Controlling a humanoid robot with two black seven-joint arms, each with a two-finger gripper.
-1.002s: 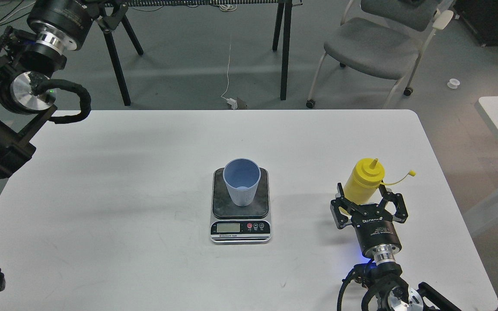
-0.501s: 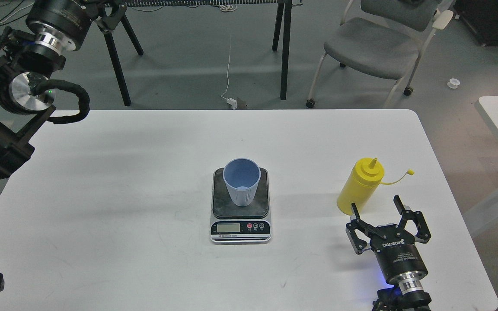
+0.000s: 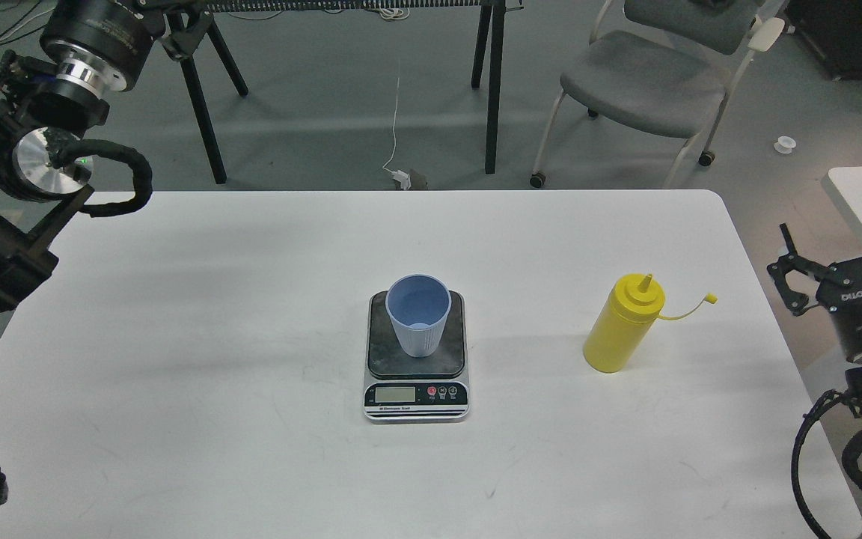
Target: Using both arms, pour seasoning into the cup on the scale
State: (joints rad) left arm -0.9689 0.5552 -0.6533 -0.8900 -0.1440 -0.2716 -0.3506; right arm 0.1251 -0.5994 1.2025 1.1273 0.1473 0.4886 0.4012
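Note:
The yellow squeeze bottle (image 3: 620, 329) stands upright on the white table (image 3: 214, 337), right of centre, its cap hanging off on a tether to the right. The light blue cup (image 3: 417, 314) stands upright on the dark plate of the scale (image 3: 382, 355) at the table's middle. My right gripper (image 3: 835, 221) is open and empty, off the table's right edge, well clear of the bottle. My left arm rises at the far left; its gripper (image 3: 180, 34) is at the top edge, dark and partly cut off.
A grey chair (image 3: 648, 75) and black table legs (image 3: 494, 82) stand on the floor behind the table. A second white table (image 3: 861, 195) is at the right, close to my right gripper. A white cable (image 3: 396, 112) lies on the floor.
My right gripper has drawn back from around the yellow bottle and swung right, past the table's edge. The bottle stays standing free. My left arm has stayed almost still.

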